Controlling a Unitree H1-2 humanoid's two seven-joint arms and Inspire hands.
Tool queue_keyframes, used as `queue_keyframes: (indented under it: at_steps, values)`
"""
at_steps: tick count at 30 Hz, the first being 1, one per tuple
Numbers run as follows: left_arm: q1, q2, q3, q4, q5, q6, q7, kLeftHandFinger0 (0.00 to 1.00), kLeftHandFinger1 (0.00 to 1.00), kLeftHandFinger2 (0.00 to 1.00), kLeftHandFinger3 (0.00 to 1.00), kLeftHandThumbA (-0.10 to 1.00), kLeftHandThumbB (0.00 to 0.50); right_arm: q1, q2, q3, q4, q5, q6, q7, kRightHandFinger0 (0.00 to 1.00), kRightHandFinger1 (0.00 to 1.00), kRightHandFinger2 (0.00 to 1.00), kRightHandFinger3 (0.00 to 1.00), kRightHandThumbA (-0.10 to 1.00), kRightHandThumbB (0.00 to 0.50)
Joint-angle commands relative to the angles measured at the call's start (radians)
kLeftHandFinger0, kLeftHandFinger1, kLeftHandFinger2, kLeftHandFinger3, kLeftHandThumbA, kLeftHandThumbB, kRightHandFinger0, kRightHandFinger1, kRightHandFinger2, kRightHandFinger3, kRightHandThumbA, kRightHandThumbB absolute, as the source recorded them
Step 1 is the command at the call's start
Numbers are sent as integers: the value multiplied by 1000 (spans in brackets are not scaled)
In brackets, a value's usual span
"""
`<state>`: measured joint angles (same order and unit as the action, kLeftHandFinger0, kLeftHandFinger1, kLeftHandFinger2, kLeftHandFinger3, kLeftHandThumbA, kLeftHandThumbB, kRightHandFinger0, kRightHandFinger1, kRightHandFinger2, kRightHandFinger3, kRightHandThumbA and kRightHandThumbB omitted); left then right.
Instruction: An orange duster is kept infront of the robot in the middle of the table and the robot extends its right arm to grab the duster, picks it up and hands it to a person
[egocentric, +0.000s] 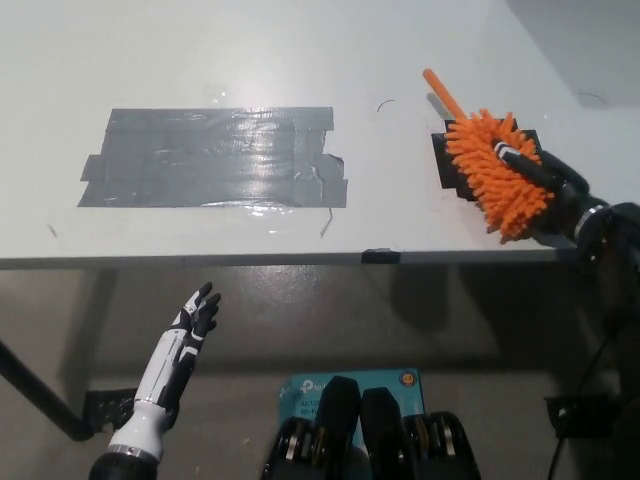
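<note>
Orange duster (493, 172), grey tape patch (215, 157)

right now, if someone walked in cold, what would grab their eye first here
The bright orange duster at the table's right edge, clasped in the black right hand. Next, the big patch of grey tape across the white table. The white left hand hangs open below the table edge.
</note>
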<state>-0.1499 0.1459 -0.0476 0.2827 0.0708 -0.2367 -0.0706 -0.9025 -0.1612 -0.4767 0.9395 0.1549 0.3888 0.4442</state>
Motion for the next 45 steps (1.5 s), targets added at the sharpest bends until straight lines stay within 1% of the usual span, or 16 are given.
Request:
queue_keyframes:
  at_steps: [1,4,7,13,15,17,21,25,30,31,32,38,39,42,44,45]
  values:
    - [-41,21,14,-28,-16,-32,-12,1000,1000,1000,1000,948,201,1,71,-55,-132,328,81,114,0,382,727,1000,-100,74]
    - [-40,22,14,-35,-14,-23,-11,1000,1000,1000,1000,946,202,15,86,-51,-145,377,81,100,0,375,718,1000,-100,69]
    - [-37,22,13,-39,-7,-18,-8,1000,1000,1000,1000,951,203,38,110,-45,-170,419,81,72,0,378,703,1000,-100,86]
    - [-36,23,11,-36,0,-36,-3,1000,1000,1000,1000,955,199,60,133,-15,-195,493,81,13,0,351,670,1000,-100,117]
    - [-39,24,11,-32,3,-34,-1,1000,1000,1000,1000,956,201,66,143,-7,-209,504,81,-24,0,348,674,1000,-100,94]
    - [-40,23,12,-27,-2,-40,-4,1000,1000,1000,1000,945,196,70,145,1,-211,507,81,-28,0,337,664,1000,-100,84]
    - [-38,23,12,-43,0,-20,-5,1000,1000,1000,1000,949,205,73,145,21,-206,538,81,-47,0,337,661,1000,-100,83]
    - [-41,26,9,-45,16,-18,3,1000,1000,1000,1000,969,214,75,136,53,-208,569,81,-74,0,325,632,1000,-100,65]
    - [-45,28,8,-44,15,-20,0,1000,1000,1000,1000,962,206,77,130,78,-210,608,81,-112,0,328,636,1000,-100,83]
    - [-45,28,8,-44,15,-20,0,1000,1000,1000,1000,962,206,77,130,78,-210,608,81,-112,0,328,636,1000,-100,83]
    - [-45,29,7,-45,21,-16,4,1000,1000,1000,1000,964,218,81,125,95,-214,629,81,-120,0,328,638,1000,-100,82]
    - [-44,30,8,-47,23,-15,5,1000,1000,1000,1000,960,209,85,112,133,-216,673,81,-127,0,323,631,1000,-100,76]
    - [-46,30,9,-42,20,-21,3,1000,1000,1000,1000,952,209,85,110,137,-217,679,81,-130,0,333,645,1000,-100,88]
    - [-49,29,7,-39,24,-19,5,1000,1000,1000,1000,955,216,85,104,152,-219,703,81,-147,0,348,667,1000,-100,91]
    - [-49,29,8,-40,22,-17,4,1000,1000,1000,1000,955,217,89,101,164,-227,715,81,-143,0,351,692,1000,-100,112]
    - [-48,29,8,-40,22,-18,3,1000,1000,1000,1000,955,214,90,98,170,-228,709,81,-135,0,327,779,1000,-100,142]
